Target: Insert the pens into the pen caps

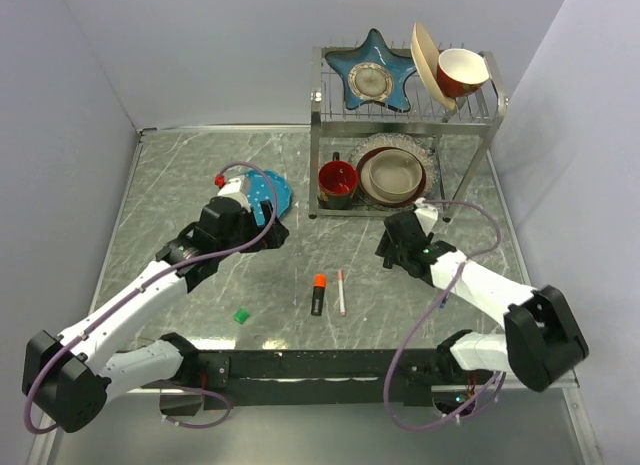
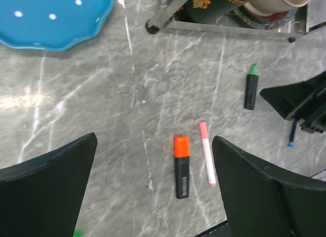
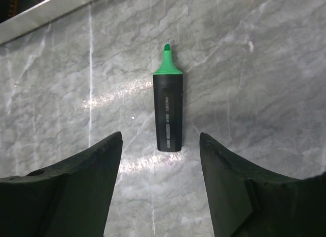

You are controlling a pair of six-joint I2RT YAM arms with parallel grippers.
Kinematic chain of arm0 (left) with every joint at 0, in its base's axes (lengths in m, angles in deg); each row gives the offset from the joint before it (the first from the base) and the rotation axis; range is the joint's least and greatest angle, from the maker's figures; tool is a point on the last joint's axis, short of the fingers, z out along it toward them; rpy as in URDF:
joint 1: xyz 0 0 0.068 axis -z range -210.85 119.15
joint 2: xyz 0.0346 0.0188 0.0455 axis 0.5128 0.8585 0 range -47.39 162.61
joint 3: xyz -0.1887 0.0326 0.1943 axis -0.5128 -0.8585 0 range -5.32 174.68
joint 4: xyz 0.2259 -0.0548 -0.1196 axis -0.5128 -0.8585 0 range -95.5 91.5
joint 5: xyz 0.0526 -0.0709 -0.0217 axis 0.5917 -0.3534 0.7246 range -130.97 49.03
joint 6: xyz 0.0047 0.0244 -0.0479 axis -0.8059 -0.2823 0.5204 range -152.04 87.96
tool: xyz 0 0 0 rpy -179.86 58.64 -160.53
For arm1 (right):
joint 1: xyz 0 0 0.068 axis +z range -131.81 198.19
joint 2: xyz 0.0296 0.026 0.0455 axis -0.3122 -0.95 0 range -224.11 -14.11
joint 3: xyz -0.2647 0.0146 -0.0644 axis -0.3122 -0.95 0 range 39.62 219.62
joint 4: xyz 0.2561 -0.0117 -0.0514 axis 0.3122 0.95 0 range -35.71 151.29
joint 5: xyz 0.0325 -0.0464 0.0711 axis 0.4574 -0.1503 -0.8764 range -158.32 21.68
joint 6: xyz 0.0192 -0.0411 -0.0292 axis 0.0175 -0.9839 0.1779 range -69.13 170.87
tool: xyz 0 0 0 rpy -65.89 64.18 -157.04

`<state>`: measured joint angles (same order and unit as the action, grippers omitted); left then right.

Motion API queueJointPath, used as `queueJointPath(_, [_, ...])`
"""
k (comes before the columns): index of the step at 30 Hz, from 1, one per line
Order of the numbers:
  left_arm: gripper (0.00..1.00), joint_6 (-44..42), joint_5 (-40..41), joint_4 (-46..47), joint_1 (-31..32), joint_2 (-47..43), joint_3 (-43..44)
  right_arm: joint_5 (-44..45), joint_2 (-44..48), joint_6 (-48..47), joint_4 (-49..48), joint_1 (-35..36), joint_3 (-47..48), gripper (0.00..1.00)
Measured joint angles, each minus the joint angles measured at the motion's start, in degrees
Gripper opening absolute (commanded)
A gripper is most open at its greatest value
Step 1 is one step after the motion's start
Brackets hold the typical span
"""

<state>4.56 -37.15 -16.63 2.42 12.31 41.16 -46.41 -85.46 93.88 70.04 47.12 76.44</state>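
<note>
A black marker with a bare green tip point(image 3: 168, 107) lies on the marble table, just ahead of my open, empty right gripper point(image 3: 160, 140); it also shows in the left wrist view point(image 2: 250, 86). A thin blue pen point(image 2: 292, 135) lies beside the right gripper point(image 1: 392, 247). A black marker with an orange end point(image 1: 318, 293) and a thin white pen with a pink end point(image 1: 341, 292) lie side by side mid-table. A green cap point(image 1: 241, 314) lies near the front. A small red cable fitting sits on top of my left gripper. My left gripper point(image 1: 262, 233) is open, empty and held high.
A blue dotted plate point(image 1: 275, 193) lies under the left wrist. A metal dish rack point(image 1: 400, 125) stands at the back right with a red mug point(image 1: 338, 180), plates, a bowl and a star dish. The table's front edge runs just in front of the pens.
</note>
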Motion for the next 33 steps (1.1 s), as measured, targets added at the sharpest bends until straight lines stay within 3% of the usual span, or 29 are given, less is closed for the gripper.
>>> queueJointPath(8, [0.99,-3.9,-0.4,-3.5,-0.2,-2.9,1.4,-0.9,-9.1,0.5,-0.7,-0.3,3.2,0.60])
queueJointPath(19, [0.99,-5.9,-2.8,-2.7,-0.2,-10.6,-0.6,-0.1,-16.8,0.6,-0.3,-0.3,6.2,0.54])
queueJointPath(26, [0.97,-5.9,-2.9,-1.3,-0.2,-14.9,-2.3,0.1,-17.3,-0.7,-0.1,-0.5,6.8,0.28])
queueJointPath(33, [0.79,-5.2,-5.0,0.3,-0.2,-16.7,-3.6,-2.4,-16.1,-2.9,-3.9,-0.2,5.1,0.17])
